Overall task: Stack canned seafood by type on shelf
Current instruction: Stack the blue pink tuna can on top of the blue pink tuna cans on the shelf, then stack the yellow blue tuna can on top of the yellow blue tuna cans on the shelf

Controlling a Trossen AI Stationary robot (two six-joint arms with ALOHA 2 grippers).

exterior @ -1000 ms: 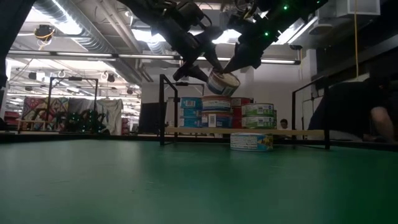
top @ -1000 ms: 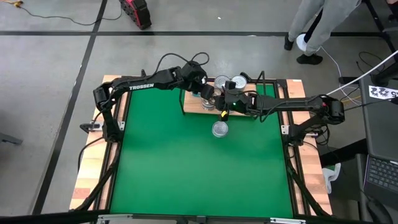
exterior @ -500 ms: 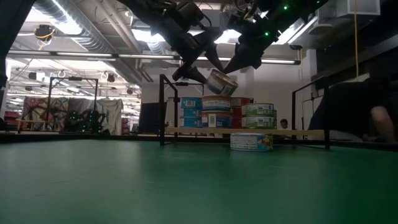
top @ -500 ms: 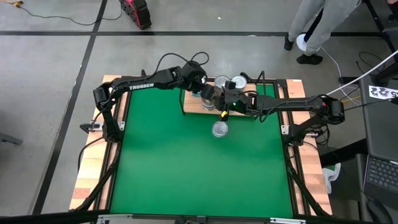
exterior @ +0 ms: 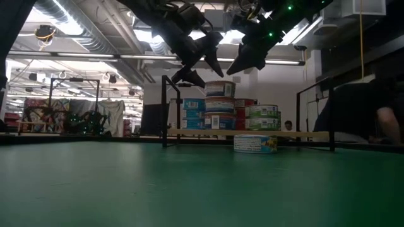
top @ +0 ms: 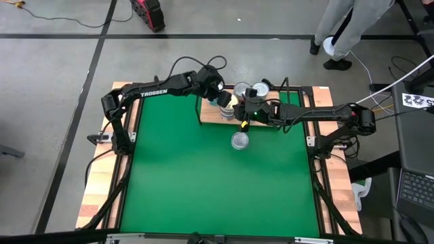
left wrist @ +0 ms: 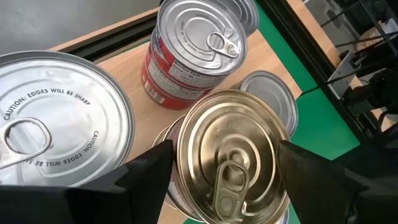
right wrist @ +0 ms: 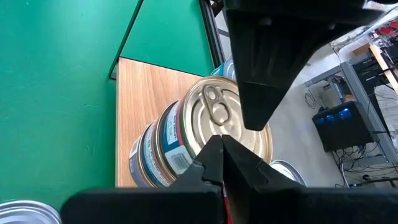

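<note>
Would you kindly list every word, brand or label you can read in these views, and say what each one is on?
"TROSSEN": on the left arm.
"CAUTION: EDGES WILL BE SHARP": on the silver lid.
Side labels on the stacked tins: too small to read.
Label on the red tin: blurred.

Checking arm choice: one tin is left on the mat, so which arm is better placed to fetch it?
Probably the right gripper: it is shut, holds nothing, and hangs nearest the tin. The left gripper is open over the shelf.
</note>
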